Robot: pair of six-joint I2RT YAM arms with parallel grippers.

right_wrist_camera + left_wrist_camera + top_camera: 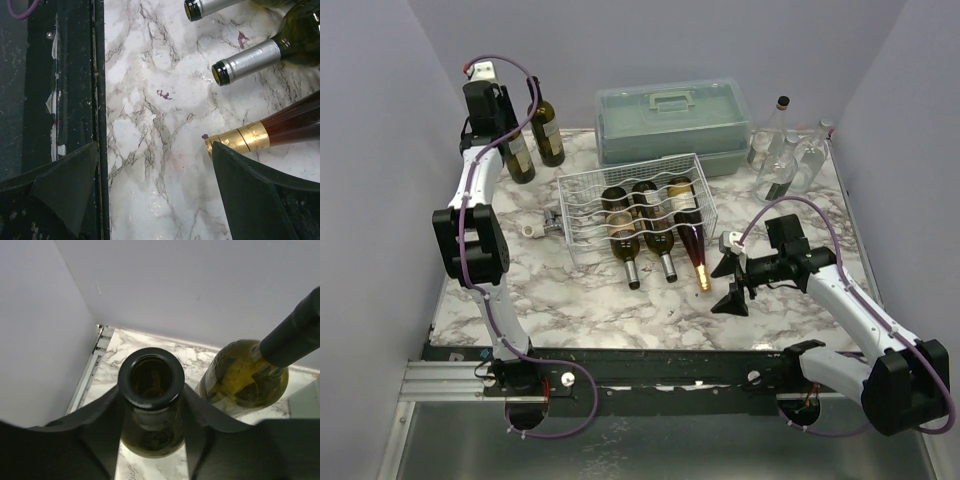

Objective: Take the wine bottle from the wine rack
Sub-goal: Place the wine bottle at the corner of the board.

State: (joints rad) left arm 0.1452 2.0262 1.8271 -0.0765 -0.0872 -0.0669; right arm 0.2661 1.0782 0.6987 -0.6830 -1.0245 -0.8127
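The white wire wine rack (pixel 582 185) stands mid-table with three wine bottles lying in its grooves, necks poking out over the front: two silver-capped (pixel 623 235) (pixel 658 228) and one gold-capped (pixel 690 228). At the back left corner a dark green wine bottle (pixel 519 158) stands upright on the marble. My left gripper (pixel 506 124) is opening to let go of it; its fingers still hug the open-mouthed neck (pixel 152 374) on both sides with no gap showing. My right gripper (pixel 730 285) hangs open above bare marble, right of the gold cap (pixel 244 139), nothing between its fingers (pixel 252 200).
A second green bottle (pixel 548 130) (pixel 244 378) stands just right of the first one. A grey-green case with a handle (pixel 670 120) sits behind the rack. Clear glass bottles (pixel 785 155) stand back right. A small white object (pixel 533 231) lies left of the rack. Walls close in on three sides.
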